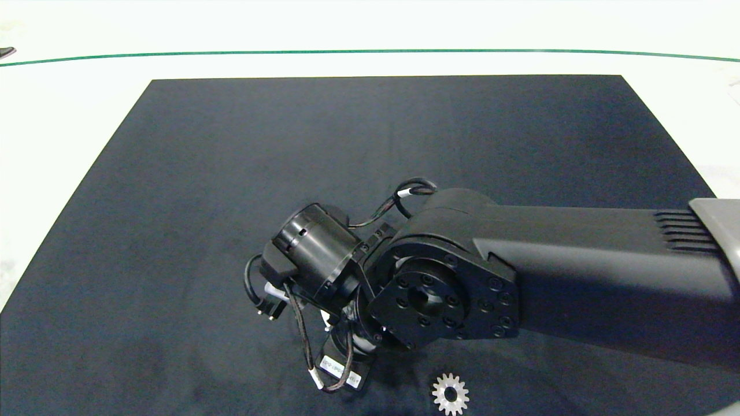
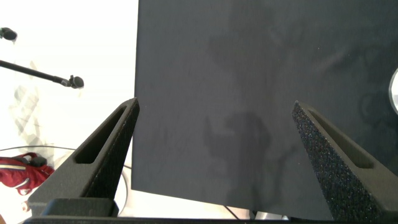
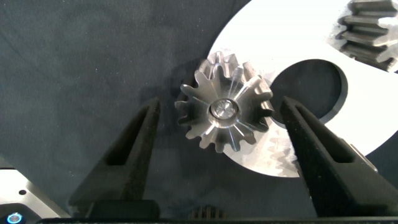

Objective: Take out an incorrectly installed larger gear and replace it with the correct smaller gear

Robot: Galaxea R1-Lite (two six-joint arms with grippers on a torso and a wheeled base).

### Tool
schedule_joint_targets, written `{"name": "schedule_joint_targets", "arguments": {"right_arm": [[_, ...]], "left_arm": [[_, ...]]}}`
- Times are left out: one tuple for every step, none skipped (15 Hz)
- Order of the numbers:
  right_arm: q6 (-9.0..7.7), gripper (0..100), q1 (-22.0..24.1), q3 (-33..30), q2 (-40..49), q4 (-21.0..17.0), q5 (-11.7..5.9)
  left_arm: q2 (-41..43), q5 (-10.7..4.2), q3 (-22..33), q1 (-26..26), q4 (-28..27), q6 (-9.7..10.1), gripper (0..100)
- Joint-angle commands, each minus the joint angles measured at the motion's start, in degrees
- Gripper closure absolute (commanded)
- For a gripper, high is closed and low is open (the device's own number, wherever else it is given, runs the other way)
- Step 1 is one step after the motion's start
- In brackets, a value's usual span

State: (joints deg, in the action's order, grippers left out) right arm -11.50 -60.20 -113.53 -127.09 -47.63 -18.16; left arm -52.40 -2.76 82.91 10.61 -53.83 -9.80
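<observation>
— Grey, grainy fingers on the right gripper (image 3: 217,121) stand wide apart, one on each side of the larger gear (image 3: 224,111) — the silver metal bevel gear with long pointed teeth — and neither pad touches it. The gear is seated on a shiny post at the rim of a flat white round plate (image 3: 280,50).

— So the step in hand is the grab?

— I'd judge so: nothing is held, and the wrong gear is not yet off its post. To do it well, centre the fingers so the post sits midway between them, and come low enough that the pads meet the gear's toothed flanks, not just the tips. Close slowly, since bevelled teeth slope and could squeeze the gear upward out of a shallow pinch. Then lift straight along the post, not sideways, or it may bind.

— Anything close by to mind?

— Another toothed silver gear (image 3: 373,31) sits on the far part of the same plate, and the plate has a dark round cut-out (image 3: 311,87) just beside the right-hand finger. Keep that finger off the plate's edge.

— And the replacement?

— In the head view the smaller gear (image 1: 450,394), a small silver metal toothed one with a round centre hole, lies on the black mat (image 1: 231,173) near the front edge, just right of the right arm's wrist. The wrist hides the plate there.

— The other arm?

— The left gripper (image 2: 214,155) hangs wide open over bare mat at its left edge, holding nothing — idle.
</observation>
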Motion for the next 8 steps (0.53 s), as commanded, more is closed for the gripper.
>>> {"name": "schedule_joint_targets", "arguments": {"right_arm": [[-0.11, 29, -0.10, -0.02, 0.00, -0.18, -0.21], [-0.11, 32, -0.10, -0.02, 0.00, 0.08, -0.12], [-0.11, 33, -0.18, -0.02, 0.00, 0.08, -0.21], [-0.11, 35, -0.27, -0.02, 0.08, 0.08, -0.47], [-0.11, 38, -0.27, 0.06, 0.08, 0.08, -0.73], [-0.19, 39, -0.27, 0.06, 0.08, 0.08, -0.82], [-0.19, 41, -0.27, 0.15, 0.08, 0.08, -1.17], [-0.19, 44, -0.27, 0.15, 0.08, 0.08, -2.14]], "left_arm": [[0.10, -0.06, -0.03, -0.06, -0.31, -0.04, 0], [0.19, -0.06, -0.12, -0.06, -0.31, -0.13, 0], [0.19, -0.06, -0.12, -0.06, -0.31, -0.13, 0], [0.19, -0.06, -0.20, -0.06, -0.31, -0.13, 0], [0.19, -0.06, -0.12, -0.06, -0.31, -0.13, 0], [0.19, -0.06, -0.20, -0.06, -0.31, -0.13, 0], [0.54, -0.06, -0.20, -0.06, -0.31, -0.13, 0], [0.63, -0.06, -0.29, -0.15, -0.31, -0.22, 0]]}}
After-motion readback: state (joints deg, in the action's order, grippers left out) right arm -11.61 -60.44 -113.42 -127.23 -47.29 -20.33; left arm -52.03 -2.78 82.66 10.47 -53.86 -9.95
